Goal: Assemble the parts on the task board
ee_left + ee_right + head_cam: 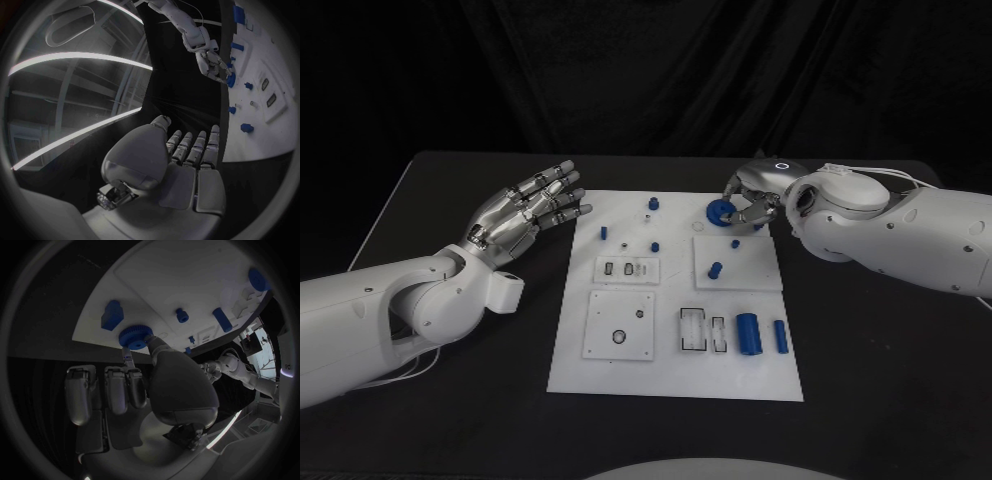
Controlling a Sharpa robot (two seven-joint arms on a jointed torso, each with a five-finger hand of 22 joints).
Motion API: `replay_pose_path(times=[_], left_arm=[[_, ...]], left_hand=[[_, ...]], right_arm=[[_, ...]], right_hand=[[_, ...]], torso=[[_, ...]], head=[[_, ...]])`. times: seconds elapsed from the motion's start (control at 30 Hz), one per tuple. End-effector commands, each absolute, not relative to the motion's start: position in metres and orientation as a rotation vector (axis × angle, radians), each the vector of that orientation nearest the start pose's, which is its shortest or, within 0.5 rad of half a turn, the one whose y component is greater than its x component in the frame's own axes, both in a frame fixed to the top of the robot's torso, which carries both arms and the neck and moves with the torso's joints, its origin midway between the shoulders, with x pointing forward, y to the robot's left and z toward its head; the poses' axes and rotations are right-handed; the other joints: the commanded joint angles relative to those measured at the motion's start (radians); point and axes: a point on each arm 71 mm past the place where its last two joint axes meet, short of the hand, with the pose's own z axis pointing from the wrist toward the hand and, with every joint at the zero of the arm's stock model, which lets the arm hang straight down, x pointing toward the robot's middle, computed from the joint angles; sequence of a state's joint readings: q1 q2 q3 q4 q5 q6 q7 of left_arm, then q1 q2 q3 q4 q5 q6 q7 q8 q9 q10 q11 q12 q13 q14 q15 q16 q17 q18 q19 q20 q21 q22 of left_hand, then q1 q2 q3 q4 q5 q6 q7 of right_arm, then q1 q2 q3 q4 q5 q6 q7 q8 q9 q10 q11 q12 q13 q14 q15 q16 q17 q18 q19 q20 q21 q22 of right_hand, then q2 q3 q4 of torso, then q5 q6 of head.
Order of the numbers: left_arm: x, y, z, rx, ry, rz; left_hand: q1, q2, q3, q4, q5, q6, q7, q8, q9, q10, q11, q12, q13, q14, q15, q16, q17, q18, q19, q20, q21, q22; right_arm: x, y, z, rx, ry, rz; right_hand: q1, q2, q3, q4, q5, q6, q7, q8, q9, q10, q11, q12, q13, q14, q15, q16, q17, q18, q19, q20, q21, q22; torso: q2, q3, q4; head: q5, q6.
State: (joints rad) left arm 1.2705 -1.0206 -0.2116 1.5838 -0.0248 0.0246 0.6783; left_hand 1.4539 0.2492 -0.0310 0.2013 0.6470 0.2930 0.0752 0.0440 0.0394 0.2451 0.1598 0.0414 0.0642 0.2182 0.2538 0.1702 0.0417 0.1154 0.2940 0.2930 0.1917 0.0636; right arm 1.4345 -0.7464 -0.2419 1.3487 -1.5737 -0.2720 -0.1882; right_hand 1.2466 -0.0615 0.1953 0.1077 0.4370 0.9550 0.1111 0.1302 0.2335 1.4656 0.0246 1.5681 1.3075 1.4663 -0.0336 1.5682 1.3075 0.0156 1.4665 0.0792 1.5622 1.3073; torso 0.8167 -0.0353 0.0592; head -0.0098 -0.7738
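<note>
Right hand [753, 196] over far right corner of task board [678, 375], thumb and a finger pinching round blue ridged part [720, 211], held just above board surface. Right wrist view: same part [135, 336] gripped at fingertips, blue block part [112, 315] near it on board. Left hand [531, 212] off board's left edge, above black bench [877, 400], fingers spread, nothing held. Two blue cylinders [749, 334] lie upright-lengthwise at board's near right, beside rectangular slots.
</note>
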Motion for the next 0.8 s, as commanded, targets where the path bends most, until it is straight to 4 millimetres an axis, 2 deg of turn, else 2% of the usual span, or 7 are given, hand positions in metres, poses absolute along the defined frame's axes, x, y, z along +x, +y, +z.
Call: replay_pose_path(times=[0.03, 0.07, 0.1, 0.23, 0.33, 0.6, 0.8], left_arm=[[0.451, 0.268, -0.169, -0.823, 1.186, -1.948], [0.451, 0.268, -0.169, -0.823, 1.186, -1.948], [0.451, 0.268, -0.169, -0.824, 1.187, -1.948], [0.451, 0.269, -0.169, -0.825, 1.189, -1.944], [0.451, 0.27, -0.169, -0.827, 1.19, -1.942], [0.451, 0.271, -0.17, -0.829, 1.191, -1.938], [0.45, 0.272, -0.17, -0.831, 1.192, -1.934]], left_hand=[[-0.005, 0.003, 0.005, 0.002, 0.004, -0.002, 0.006, -0.006, -0.002, 0.0, 0.005, -0.005, 0.001, 0.001, 0.004, 0.004, 0.001, -0.01, 0.009, -0.001, 0.004, 0.001], [-0.005, 0.003, 0.005, 0.002, 0.004, -0.002, 0.006, -0.006, -0.002, 0.0, 0.005, -0.005, 0.001, 0.001, 0.004, 0.004, 0.001, -0.01, 0.009, -0.001, 0.004, 0.001], [-0.005, 0.003, 0.005, 0.002, 0.004, -0.002, 0.006, -0.006, -0.002, 0.0, 0.005, -0.005, 0.001, 0.001, 0.004, 0.004, 0.001, -0.01, 0.009, -0.001, 0.004, 0.001], [-0.005, 0.002, 0.007, 0.001, 0.004, -0.005, 0.006, -0.006, -0.002, -0.001, 0.006, -0.005, 0.001, 0.0, 0.005, 0.004, 0.001, -0.011, 0.008, -0.001, 0.003, 0.001], [-0.005, 0.002, 0.007, 0.001, 0.004, -0.005, 0.006, -0.006, -0.002, -0.001, 0.006, -0.005, 0.001, 0.0, 0.005, 0.004, 0.001, -0.011, 0.008, -0.001, 0.003, 0.001], [-0.005, 0.002, 0.007, 0.001, 0.004, -0.005, 0.006, -0.006, -0.002, -0.001, 0.006, -0.005, 0.001, 0.0, 0.005, 0.004, 0.001, -0.011, 0.008, -0.001, 0.003, 0.001], [-0.006, 0.002, 0.01, 0.0, 0.004, -0.003, 0.007, -0.006, -0.002, 0.0, 0.006, -0.005, 0.001, 0.001, 0.005, 0.005, 0.001, -0.012, 0.009, -0.001, 0.004, 0.001]], right_arm=[[0.533, -0.212, -0.156, -0.353, 1.638, 0.329], [0.533, -0.212, -0.156, -0.354, 1.635, 0.332], [0.533, -0.212, -0.155, -0.354, 1.633, 0.335], [0.532, -0.211, -0.155, -0.357, 1.617, 0.35], [0.53, -0.211, -0.153, -0.357, 1.601, 0.363], [0.524, -0.205, -0.142, -0.358, 1.545, 0.403], [0.522, -0.187, -0.118, -0.391, 1.486, 0.449]], right_hand=[[0.017, 0.003, 0.018, -0.024, 0.085, 0.036, -0.022, 0.041, 0.048, 0.105, -0.021, 0.003, 0.263, 0.105, -0.019, 0.003, 0.263, -0.01, 0.091, -0.018, -0.005, 0.25], [0.018, 0.003, 0.023, -0.031, 0.107, 0.045, -0.025, 0.054, 0.061, 0.105, -0.026, 0.003, 0.263, 0.105, -0.022, 0.003, 0.263, -0.01, 0.091, -0.023, -0.005, 0.25], [0.023, 0.0, 0.033, -0.046, 0.156, 0.063, -0.03, 0.081, 0.089, 0.105, -0.029, 0.003, 0.263, 0.105, -0.026, 0.003, 0.263, -0.009, 0.089, -0.028, -0.006, 0.249], [0.025, -0.001, 0.05, -0.068, 0.207, 0.071, -0.039, 0.123, 0.142, 0.105, -0.034, 0.003, 0.263, 0.105, -0.032, 0.003, 0.263, -0.009, 0.089, -0.033, -0.007, 0.249], [0.024, -0.001, 0.063, -0.081, 0.231, 0.068, -0.039, 0.147, 0.179, 0.105, -0.025, 0.003, 0.263, 0.105, -0.027, 0.003, 0.263, -0.009, 0.089, -0.03, -0.007, 0.249], [0.015, -0.003, 0.073, -0.087, 0.217, 0.052, -0.033, 0.16, 0.21, 0.105, -0.018, 0.003, 0.263, 0.105, -0.021, 0.003, 0.263, -0.01, 0.09, -0.024, -0.006, 0.25], [0.005, -0.002, 0.076, -0.086, 0.194, 0.044, -0.032, 0.164, 0.224, 0.105, -0.016, 0.003, 0.263, 0.105, -0.019, 0.003, 0.263, -0.012, 0.095, -0.021, -0.001, 0.254]], torso=[[0.0, -0.0001, 0.0005], [0.0, -0.0001, 0.0005], [0.0, -0.0002, 0.0001], [0.0, -0.0003, 0.0001], [0.0, -0.0003, 0.0001], [0.0, -0.0005, 0.0], [-0.001, -0.0012, -0.0012]], head=[[0.001, -0.001], [0.002, -0.002], [0.002, -0.002], [0.005, -0.002], [0.006, -0.001], [0.01, 0.006], [0.02, 0.01]])
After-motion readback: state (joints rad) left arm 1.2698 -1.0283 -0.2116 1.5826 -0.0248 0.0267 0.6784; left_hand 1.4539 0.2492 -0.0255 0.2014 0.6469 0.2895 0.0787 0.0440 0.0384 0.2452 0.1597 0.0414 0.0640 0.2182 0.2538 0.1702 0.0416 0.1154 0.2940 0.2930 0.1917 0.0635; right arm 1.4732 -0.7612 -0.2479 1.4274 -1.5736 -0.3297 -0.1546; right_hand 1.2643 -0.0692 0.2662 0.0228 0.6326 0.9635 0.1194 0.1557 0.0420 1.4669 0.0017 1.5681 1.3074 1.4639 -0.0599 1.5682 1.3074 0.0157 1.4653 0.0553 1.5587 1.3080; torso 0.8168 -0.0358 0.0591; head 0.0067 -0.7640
